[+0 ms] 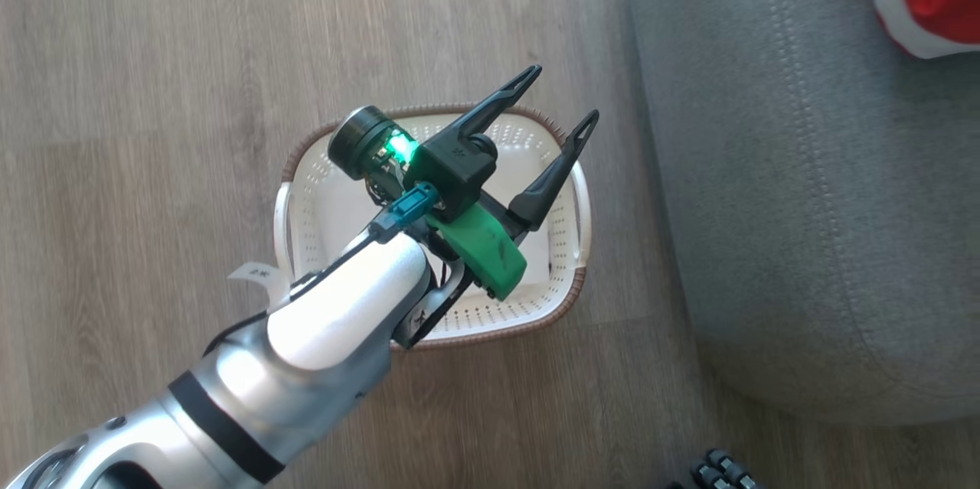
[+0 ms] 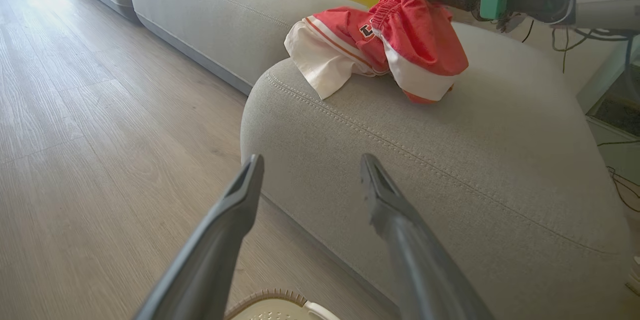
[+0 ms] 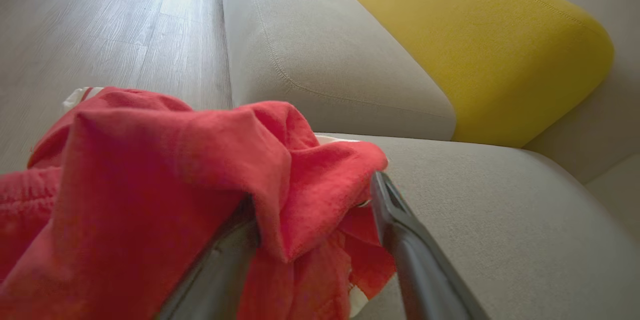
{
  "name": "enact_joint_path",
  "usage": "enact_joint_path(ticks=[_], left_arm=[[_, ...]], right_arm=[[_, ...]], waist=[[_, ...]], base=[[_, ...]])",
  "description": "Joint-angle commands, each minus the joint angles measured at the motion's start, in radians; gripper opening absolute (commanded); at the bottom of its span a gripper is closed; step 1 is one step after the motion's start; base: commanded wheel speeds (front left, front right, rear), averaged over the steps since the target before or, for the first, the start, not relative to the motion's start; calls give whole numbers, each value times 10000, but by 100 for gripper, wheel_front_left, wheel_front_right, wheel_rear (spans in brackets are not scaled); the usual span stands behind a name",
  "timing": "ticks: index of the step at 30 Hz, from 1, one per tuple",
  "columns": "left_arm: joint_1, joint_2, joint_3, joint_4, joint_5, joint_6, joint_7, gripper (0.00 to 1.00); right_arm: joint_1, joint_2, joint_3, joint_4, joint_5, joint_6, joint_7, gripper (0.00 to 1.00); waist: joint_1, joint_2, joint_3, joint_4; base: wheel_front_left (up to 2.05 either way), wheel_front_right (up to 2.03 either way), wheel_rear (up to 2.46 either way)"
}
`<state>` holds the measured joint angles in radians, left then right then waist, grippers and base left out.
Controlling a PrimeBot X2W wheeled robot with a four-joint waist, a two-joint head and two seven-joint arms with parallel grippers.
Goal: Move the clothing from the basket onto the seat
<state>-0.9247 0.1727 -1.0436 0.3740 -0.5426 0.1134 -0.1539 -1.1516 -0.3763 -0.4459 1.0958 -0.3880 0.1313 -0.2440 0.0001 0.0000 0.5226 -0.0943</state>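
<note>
A yellow cushion (image 3: pixel 500 49) is recorded behind a second grey cushion (image 3: pixel 325 59); a white tag (image 1: pixel 256 272) is noted on the left arm.

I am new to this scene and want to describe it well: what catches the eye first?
The bright red clothing heaped on the grey seat, with the right gripper, open, in its folds. Next, the left gripper, open, over the cream basket on the wooden floor.
</note>
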Motion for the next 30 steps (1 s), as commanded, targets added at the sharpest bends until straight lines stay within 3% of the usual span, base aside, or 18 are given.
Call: enact_joint_path(ticks=[1, 9, 17, 24, 30], left_arm=[[-4, 187, 290, -213, -65, -26, -109, 100], [587, 236, 705, 147, -609, 92, -563, 100], [1699, 505, 1548, 380, -1261, 473, -961, 100], [2947, 989, 2372, 185, -1630, 832, -1060, 100], [3944, 1503, 3009, -126, -1678, 1156, -1074, 100]], right_arm=[[139, -89, 100, -243, -42, -6, -125, 100], [550, 148, 896, -525, 416, -6, -173, 100], [1291, 328, 2538, -1083, 1623, -6, -176, 100], [2195, 619, 3706, -1656, 2785, -6, -177, 100], [3158, 1013, 4041, -2372, 3620, -6, -177, 100]], waist=[[-1, 0, -226, -148], [-1, 0, -1294, -354], [-1, 0, -2702, 44], [-1, 0, -3686, 516], [-1, 0, -4283, 793]], base=[[0, 0, 0], [0, 0, 0], [0, 0, 0], [0, 0, 0], [0, 0, 0]])
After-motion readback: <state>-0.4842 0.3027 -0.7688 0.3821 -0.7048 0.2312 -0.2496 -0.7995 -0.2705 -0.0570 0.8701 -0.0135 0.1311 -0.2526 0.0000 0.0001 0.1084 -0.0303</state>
